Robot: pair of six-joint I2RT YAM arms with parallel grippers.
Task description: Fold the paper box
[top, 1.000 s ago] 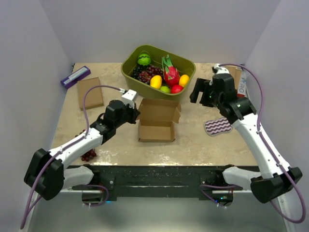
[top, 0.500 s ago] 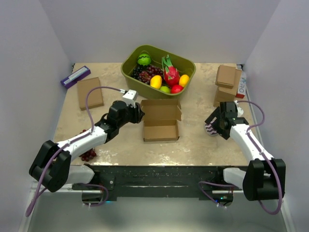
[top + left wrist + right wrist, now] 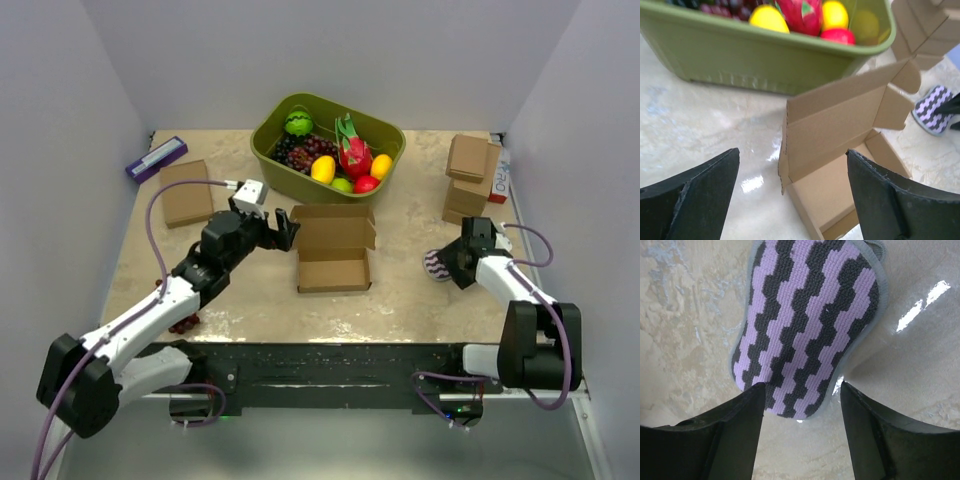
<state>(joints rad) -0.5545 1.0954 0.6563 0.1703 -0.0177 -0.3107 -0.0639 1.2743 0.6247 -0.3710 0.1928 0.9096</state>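
The paper box (image 3: 333,250) stands in the middle of the table as a shallow brown tray with its lid flap upright at the back. In the left wrist view the paper box (image 3: 840,130) shows its open tray and raised lid. My left gripper (image 3: 283,232) hovers just left of the lid's left edge, open, touching nothing. Between its spread black fingers, the left gripper (image 3: 792,152) frames the box's left corner. My right gripper (image 3: 447,262) is low at the near right, away from the box. The right gripper (image 3: 801,387) is open, its fingers astride the near end of a striped pad.
A green basket (image 3: 290,185) of fruit sits behind the box. A flat brown box (image 3: 187,192) and a purple box (image 3: 156,158) lie at the far left. Small brown boxes (image 3: 467,175) are stacked far right. The purple zigzag pad (image 3: 805,315) lies under the right gripper. Grapes (image 3: 183,322) lie near left.
My left gripper has opened and let go of the box's left side. The right arm has swung from beside the basket down to the striped pad, and its jaws have narrowed.
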